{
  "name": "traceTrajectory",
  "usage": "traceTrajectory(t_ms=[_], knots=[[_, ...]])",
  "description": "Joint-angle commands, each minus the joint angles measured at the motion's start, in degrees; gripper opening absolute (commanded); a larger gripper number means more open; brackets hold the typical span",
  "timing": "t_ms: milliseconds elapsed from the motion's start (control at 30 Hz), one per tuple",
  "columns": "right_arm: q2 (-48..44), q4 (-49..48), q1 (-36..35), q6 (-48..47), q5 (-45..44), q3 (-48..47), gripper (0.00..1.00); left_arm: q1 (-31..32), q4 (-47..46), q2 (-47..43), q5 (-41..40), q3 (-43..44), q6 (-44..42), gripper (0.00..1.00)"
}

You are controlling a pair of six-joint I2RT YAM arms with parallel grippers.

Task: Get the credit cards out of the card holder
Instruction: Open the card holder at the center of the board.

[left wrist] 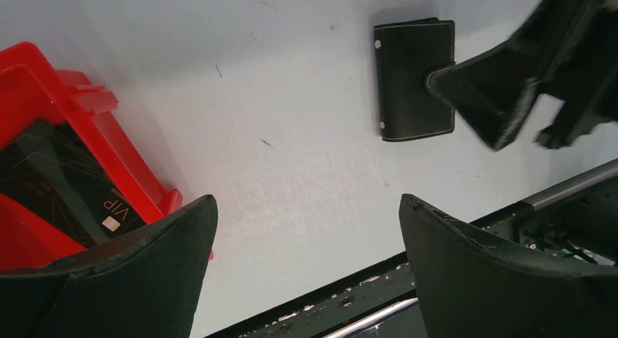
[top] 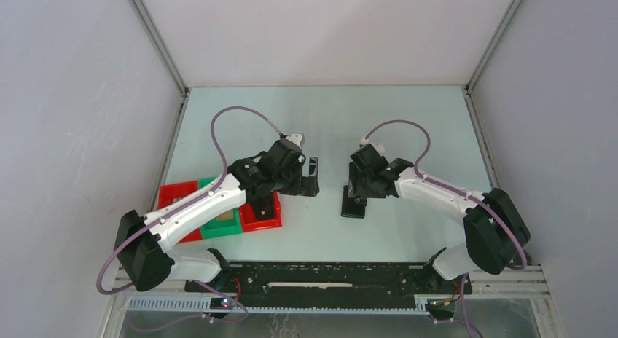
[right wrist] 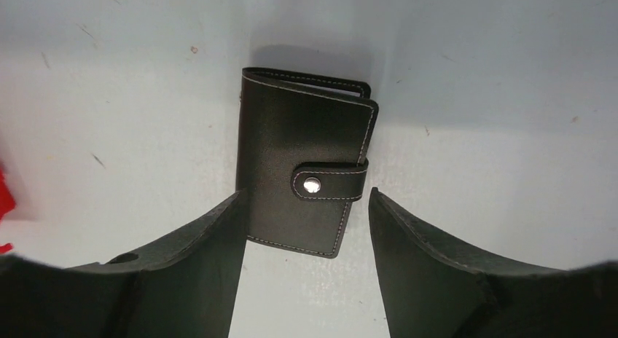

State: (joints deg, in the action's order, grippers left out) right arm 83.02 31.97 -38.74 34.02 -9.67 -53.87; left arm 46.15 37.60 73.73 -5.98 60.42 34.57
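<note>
The card holder [right wrist: 302, 163] is black with pale stitching. It lies closed on the table, its strap snapped shut. It also shows in the top view [top: 353, 207] and the left wrist view [left wrist: 408, 79]. My right gripper [right wrist: 304, 199] is open, with a finger on each side of the holder's near end; the left finger overlaps its edge. I cannot tell whether it touches. My left gripper [left wrist: 306, 207] is open and empty over bare table, left of the holder. No tan or grey card shows at the holder. A dark card marked VIP [left wrist: 73, 192] lies in the red tray.
Red and green trays [top: 186, 199] stand side by side at the left, under my left arm; the green one [top: 218, 230] holds something tan. A black rail [top: 328, 276] runs along the near edge. Grey walls close in the table.
</note>
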Motion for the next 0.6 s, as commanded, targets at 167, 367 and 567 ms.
traceTrajectory(t_ms=[167, 367, 567], knots=[[6.77, -3.04, -4.08, 0.93, -4.8, -0.54, 0.7, -0.64, -0.44, -0.54, -0.66, 3.94, 1.47, 1.0], [9.47, -3.69, -5.55, 1.84, -9.52, -0.51, 0.59, -0.67, -1.05, -1.09, 0.22, 2.74, 1.83, 1.0], [10.62, -2.58, -6.57, 3.03, -11.36, -0.53, 0.36, -0.64, -1.0, -1.2, 0.57, 2.16, 1.82, 1.0]])
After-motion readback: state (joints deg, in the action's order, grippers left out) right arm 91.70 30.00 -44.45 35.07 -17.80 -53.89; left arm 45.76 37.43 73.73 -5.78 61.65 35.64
